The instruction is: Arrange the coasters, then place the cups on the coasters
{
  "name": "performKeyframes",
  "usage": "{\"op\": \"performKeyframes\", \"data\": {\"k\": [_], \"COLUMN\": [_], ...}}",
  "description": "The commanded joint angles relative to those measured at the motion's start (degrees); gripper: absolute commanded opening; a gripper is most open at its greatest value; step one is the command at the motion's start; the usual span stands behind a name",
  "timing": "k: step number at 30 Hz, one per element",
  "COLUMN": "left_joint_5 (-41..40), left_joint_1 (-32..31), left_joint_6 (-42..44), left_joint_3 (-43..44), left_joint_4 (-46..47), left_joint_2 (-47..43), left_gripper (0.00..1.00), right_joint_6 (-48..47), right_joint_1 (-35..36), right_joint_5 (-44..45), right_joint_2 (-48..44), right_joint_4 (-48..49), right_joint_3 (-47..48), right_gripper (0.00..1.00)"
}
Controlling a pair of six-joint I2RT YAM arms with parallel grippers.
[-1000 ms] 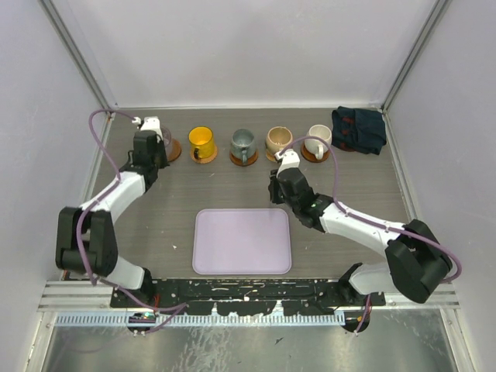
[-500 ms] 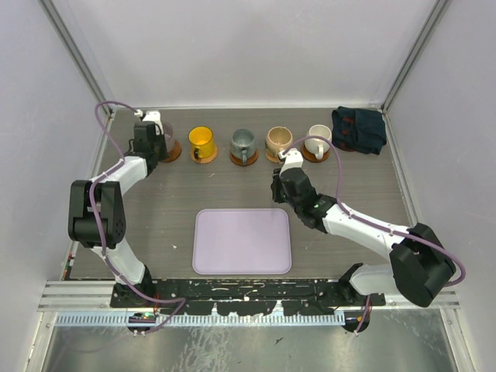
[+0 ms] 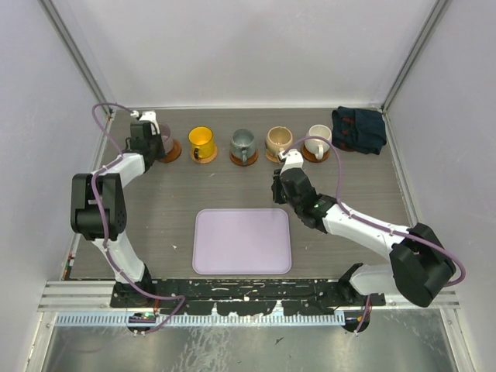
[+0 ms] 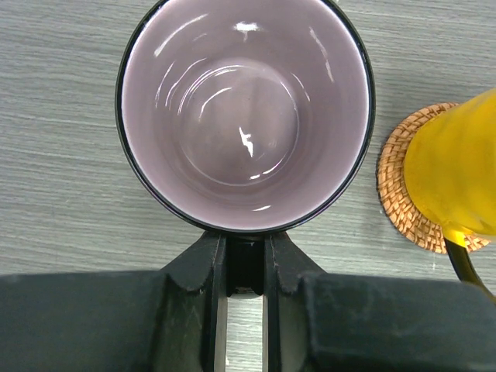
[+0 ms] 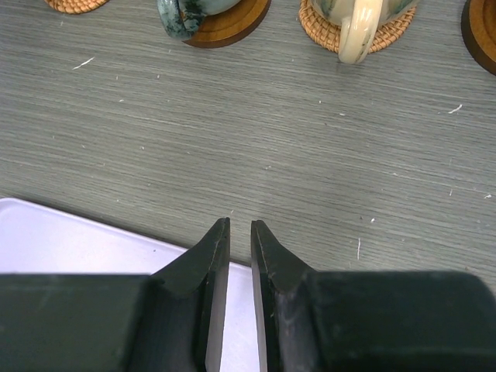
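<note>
As the pale mauve-pink mug (image 4: pixel 246 108) stands mouth-up at the far left end of the row, my left gripper (image 4: pixel 246 260) is clamped on its handle, a dark strip pinched between the two black fingers just below the rim. From above, a dark brown coaster (image 3: pixel 173 150) shows at the mug's near right edge; whether the mug rests on it or hangs just over it, I cannot tell. Just to its right, the yellow mug (image 4: pixel 457 178) sits on a woven orange-brown coaster (image 4: pixel 394 186). Farther along the same line at the back of the grey table (image 5: pixel 310 139), the grey-green mug (image 5: pixel 182 12) stands on a second dark coaster (image 5: pixel 232 27), the tan-beige mug (image 5: pixel 360 31) on a second woven coaster (image 5: pixel 318 27), and the white mug (image 3: pixel 316 138) on a third dark coaster (image 3: pixel 313 155), each handle turned toward the near side. My right gripper (image 5: pixel 239 229) hovers near the table's middle, in front of the tan-beige mug, its fingers drawn almost together with only a thin slit between them and nothing held. Below its fingertips lies the far right edge of the lilac tray (image 5: pixel 77 240). A dark navy cloth (image 3: pixel 359 129) lies bunched in the far right corner, beside the white mug.
</note>
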Motion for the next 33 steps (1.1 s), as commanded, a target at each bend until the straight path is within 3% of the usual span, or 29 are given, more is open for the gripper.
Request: {"op": "performKeyframes", "data": {"k": [1, 24, 33], "left_joint_5": [2.1, 3.3, 3.5], "left_joint_1": [0.3, 0.3, 0.3], "left_joint_6": [-0.9, -1.3, -1.4], "left_joint_3": [4.3, 9.6, 8.2], "left_joint_4": [7.2, -3.3, -2.5], "left_joint_2": [-0.5, 1.6, 2.0], "left_gripper": [0.00, 0.00, 0.00], "right_joint_6": [0.7, 0.9, 0.9], "right_joint_1": [-0.1, -0.1, -0.1], "right_joint_5": [0.4, -0.7, -1.1], "right_joint_2": [-0.4, 0.6, 0.9], "right_joint_4": [1.3, 2.3, 2.6], "right_joint_3": [1.8, 2.1, 2.1], "right_gripper": [0.23, 0.24, 0.23]}}
